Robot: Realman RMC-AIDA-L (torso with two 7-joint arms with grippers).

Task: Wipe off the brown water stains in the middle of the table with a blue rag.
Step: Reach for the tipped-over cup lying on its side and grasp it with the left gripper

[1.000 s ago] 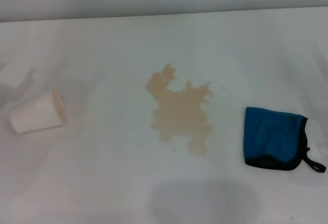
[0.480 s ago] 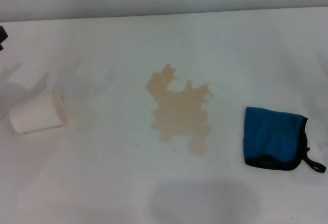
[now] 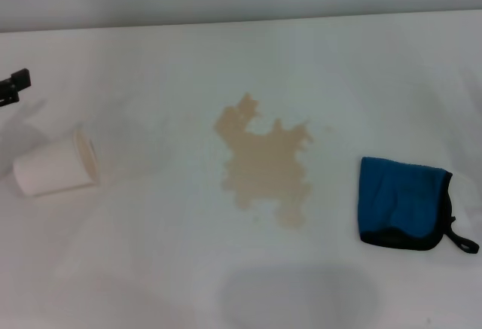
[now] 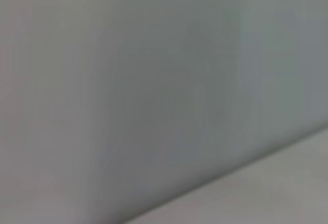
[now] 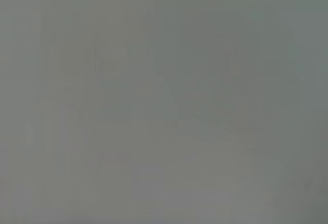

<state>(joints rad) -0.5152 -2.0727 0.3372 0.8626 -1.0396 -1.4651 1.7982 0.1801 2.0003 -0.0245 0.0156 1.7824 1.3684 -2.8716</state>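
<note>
- Here, the white table [image 3: 151, 269] fills the head view, with its far edge running across the top against a grey wall.
- The brown water stains [image 3: 265, 163] lie near the middle of the table as one pale tan splotch with jagged, lobed edges.
- The blue rag [image 3: 401, 202] lies flat on the table to the right of the stains, well apart from them and untouched; its black trim runs along the near and right edges, and a short black loop sticks out at its near right corner.
- A pale paper cup [image 3: 56, 166] lies tipped on its side at the left of the table, its open mouth turned toward the stains, well apart from them.
- The left gripper [image 3: 15, 88] shows only as a small dark tip at the left edge of the head view, beyond the cup and not touching it; I cannot tell whether it is spread or pressed together.
- The right gripper does not show in any view.
- The left wrist view shows only a grey surface and a paler band at one corner; the right wrist view shows plain grey.
</note>
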